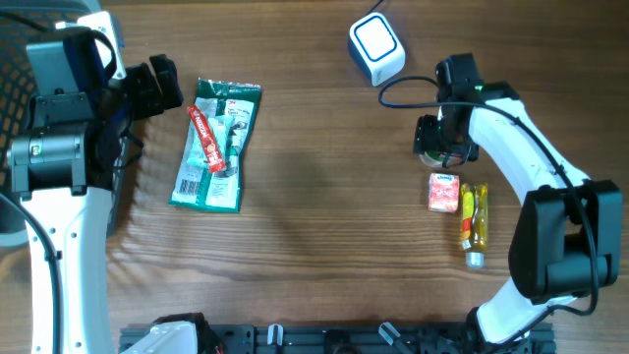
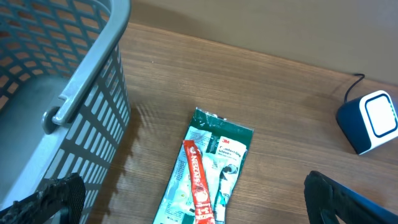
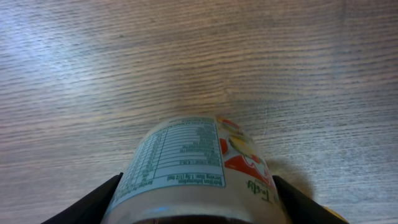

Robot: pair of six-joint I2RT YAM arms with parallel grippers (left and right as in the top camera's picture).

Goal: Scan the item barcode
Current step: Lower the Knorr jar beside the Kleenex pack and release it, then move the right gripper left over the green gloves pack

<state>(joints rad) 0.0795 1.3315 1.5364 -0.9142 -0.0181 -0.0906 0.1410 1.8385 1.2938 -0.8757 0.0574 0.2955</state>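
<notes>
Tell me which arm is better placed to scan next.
Right: the right gripper holds the labelled container near the scanner; the left gripper stands open, empty, beside the basket.

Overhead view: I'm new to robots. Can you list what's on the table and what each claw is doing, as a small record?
Left gripper: open, empty, beside the basket
Right gripper: closed around a labelled tub
Scanner: white and blue, cable attached
Green packet: lying flat, red stick on top
Near right arm: pink box and yellow bottle, side by side
</notes>
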